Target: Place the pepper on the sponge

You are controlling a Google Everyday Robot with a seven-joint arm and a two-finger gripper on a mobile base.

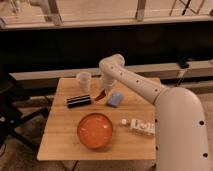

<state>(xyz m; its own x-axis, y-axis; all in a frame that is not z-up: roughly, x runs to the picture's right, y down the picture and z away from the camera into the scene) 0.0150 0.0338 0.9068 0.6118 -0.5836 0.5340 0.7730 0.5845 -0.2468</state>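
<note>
My gripper (103, 91) hangs over the back middle of the wooden table (60, 142), just left of the light-blue sponge (115, 99). It is shut on the small dark-red pepper (101, 95), whose tip points down and to the left below the fingers. The pepper is held slightly above the tabletop, between the black striped bar (79, 101) and the sponge. The sponge lies flat with nothing on it.
A translucent cup (84, 80) stands at the back left. A big orange bowl (95, 130) sits in the front middle. A white bottle (139, 125) lies on its side at the right. My white arm (145, 87) reaches in from the right.
</note>
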